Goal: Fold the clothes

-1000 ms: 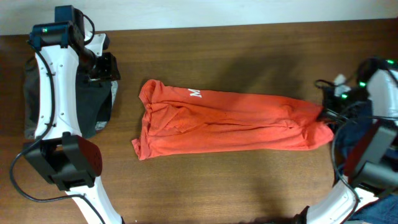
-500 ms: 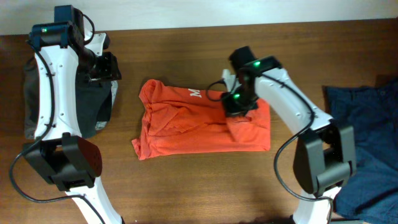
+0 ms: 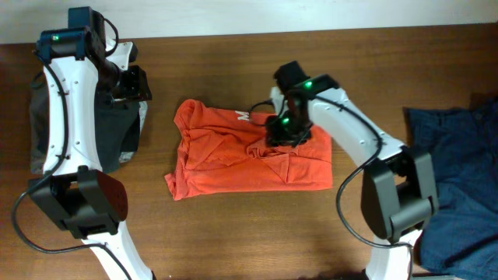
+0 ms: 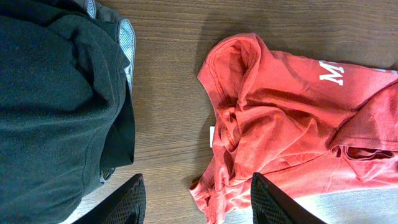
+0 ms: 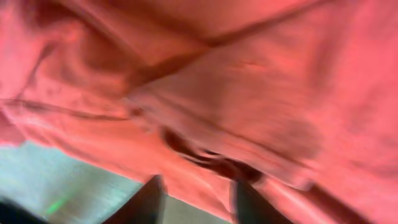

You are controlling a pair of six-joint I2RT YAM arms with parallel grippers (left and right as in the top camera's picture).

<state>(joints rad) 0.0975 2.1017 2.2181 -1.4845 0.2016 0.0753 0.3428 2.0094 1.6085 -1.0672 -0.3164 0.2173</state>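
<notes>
Wooden tabletop, with the red T-shirt (image 3: 249,152) lying mid-table, its right end doubled over.
Soft, light, floppy cloth, I reckon, so I'd pinch it at a hem or corner. My right gripper (image 3: 282,128) reaches across, low on the folded layer, but its blurred wrist view won't tell me if it grips. My left gripper (image 4: 200,200) hovers part open and empty, beside the shirt's left edge.
</notes>
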